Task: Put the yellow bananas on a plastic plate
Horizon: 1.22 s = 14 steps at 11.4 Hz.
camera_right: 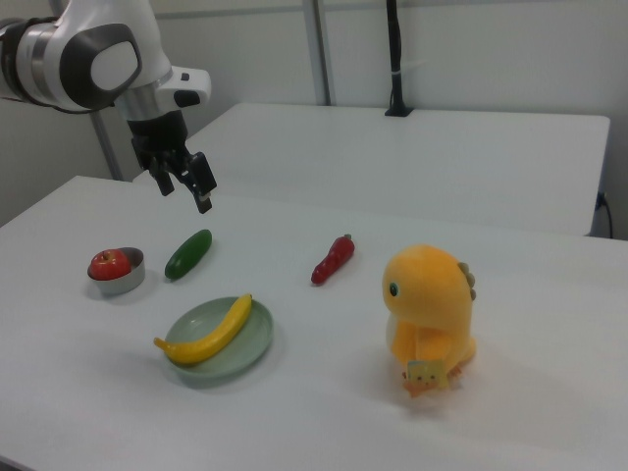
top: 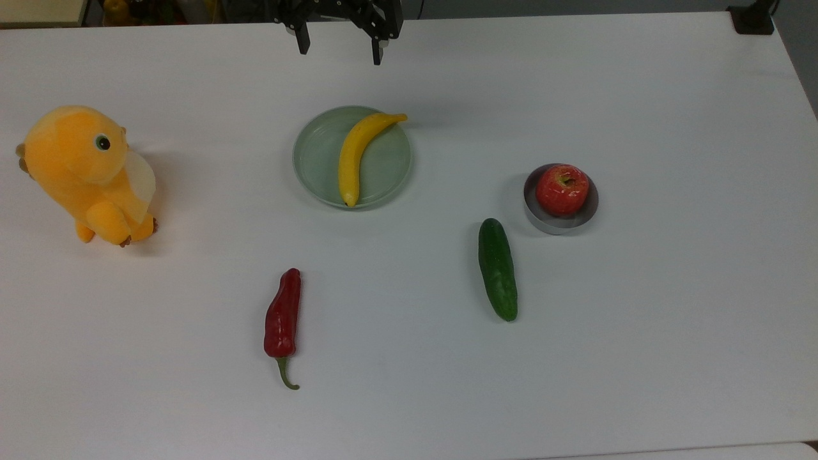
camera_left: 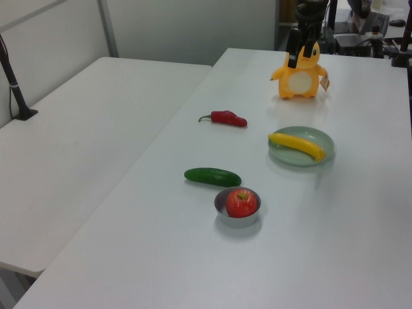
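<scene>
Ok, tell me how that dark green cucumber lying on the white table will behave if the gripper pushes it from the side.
The smooth dark green cucumber is a rounded cylinder lying flat on the white table, so it would probably roll. Its glossy skin looks slippery. It appears stiff and should keep its shape.

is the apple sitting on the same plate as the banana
No, the apple sits in a small grey metal dish, while the banana lies on the pale green plate.
</scene>
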Each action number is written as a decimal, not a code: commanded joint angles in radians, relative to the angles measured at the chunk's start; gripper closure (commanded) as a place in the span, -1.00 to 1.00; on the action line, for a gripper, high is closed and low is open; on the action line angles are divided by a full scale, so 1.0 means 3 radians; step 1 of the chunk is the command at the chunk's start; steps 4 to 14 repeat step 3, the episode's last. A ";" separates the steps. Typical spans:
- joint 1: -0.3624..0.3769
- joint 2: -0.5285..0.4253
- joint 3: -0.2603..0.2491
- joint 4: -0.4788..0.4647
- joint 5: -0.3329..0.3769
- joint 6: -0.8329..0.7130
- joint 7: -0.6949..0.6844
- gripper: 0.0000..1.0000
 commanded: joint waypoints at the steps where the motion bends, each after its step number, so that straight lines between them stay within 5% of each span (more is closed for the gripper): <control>1: 0.0061 -0.0039 -0.0030 -0.0004 0.0020 -0.0068 -0.0020 -1.00; 14: 0.0061 -0.0039 -0.0030 -0.0004 0.0014 -0.0068 -0.0026 -1.00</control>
